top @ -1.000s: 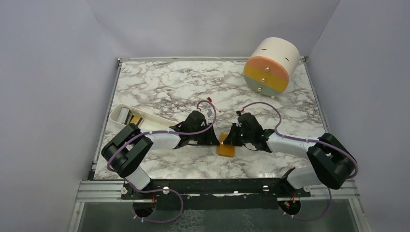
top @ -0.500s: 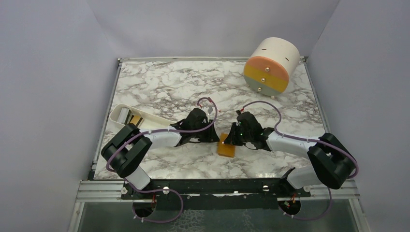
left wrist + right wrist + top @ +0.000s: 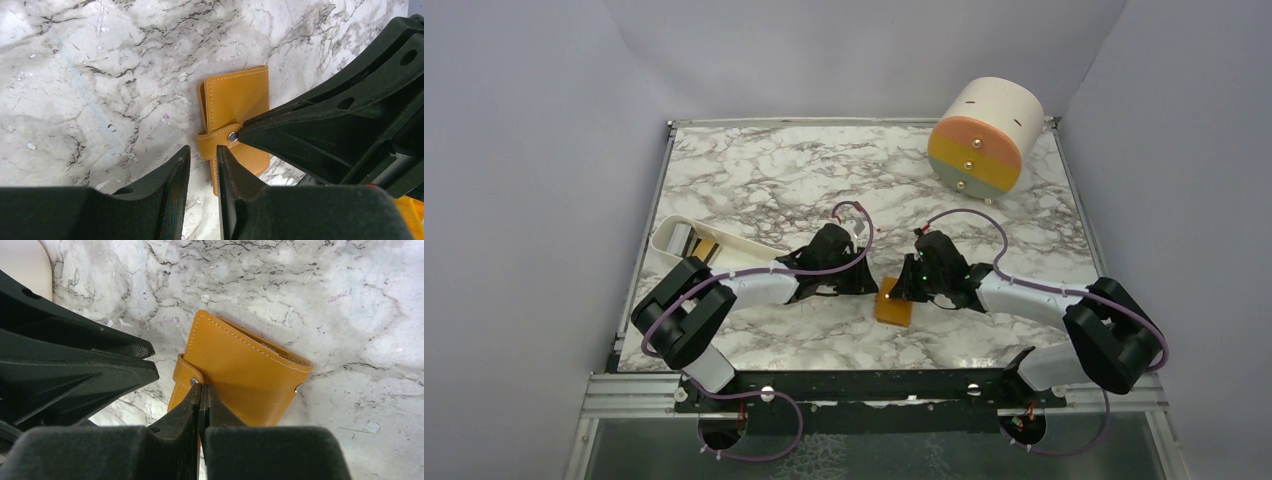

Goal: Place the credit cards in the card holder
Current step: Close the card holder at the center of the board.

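- Reading right gripper [image 3: 201,387] as clenched: tips together, nothing visible btwn them, nose pressing right at snap stud [image 3: 194,381] on strap [image 3: 185,371].
- Reading left gripper [image 3: 202,150] as released to a narrow gap, poised over strap end; can't confirm contact.
- Card holder [image 3: 245,375] lying flat on marble table [image 3: 774,170], folded shut, strap apparently snapped, btwn both wrists.
- Risk 1: prying w/ closed tips means slipping off stud and skidding across leather. No hold-down visible, so likely sliding or spinning the whole holder instead of unsnapping.
- Risk 2: both arms' fingers nearly touching at strap, so finger-to-finger clash on any small misaim.
- Risk 3: pulling strap up w/o pinning body means lifting holder, then dropping it tilted or flipped.
- Credit cards [image 3: 707,247] apparently in white tray [image 3: 734,254], well apart at left; too small to count. None seen in holder, so task barely started by my read.
- Later risk: thin flat cards hard to pinch off tray floor, plus holder folding shut again if not held open.
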Controlling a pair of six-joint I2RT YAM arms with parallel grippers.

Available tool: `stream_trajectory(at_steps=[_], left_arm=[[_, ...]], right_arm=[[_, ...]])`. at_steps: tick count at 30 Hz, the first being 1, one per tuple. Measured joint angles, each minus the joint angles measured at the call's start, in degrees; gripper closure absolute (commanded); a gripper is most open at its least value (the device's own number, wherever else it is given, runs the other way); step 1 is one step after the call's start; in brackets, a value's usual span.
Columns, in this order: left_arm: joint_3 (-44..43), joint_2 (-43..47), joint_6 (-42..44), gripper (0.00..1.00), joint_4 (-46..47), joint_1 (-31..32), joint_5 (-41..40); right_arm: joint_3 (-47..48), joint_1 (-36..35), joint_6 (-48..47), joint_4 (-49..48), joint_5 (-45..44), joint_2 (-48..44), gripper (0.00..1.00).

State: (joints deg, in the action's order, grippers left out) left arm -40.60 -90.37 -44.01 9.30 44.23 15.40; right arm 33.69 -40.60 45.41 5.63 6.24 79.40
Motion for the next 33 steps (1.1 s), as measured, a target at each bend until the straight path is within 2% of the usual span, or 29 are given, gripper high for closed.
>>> stream_trajectory(at_steps=[20,33], left_arm=[[-0.35,-0.37,0.0,0.72,0.0,1.14,0.63],[-5.03,-2.62,0.7,0.75,-0.96,3.54,0.66]], right_arm=[[-0.57,0.0,0.87,2.03,-1.14,-1.81,0.99],[-1.51,0.0,1.31,0.87,-1.57,-1.86,0.99]])
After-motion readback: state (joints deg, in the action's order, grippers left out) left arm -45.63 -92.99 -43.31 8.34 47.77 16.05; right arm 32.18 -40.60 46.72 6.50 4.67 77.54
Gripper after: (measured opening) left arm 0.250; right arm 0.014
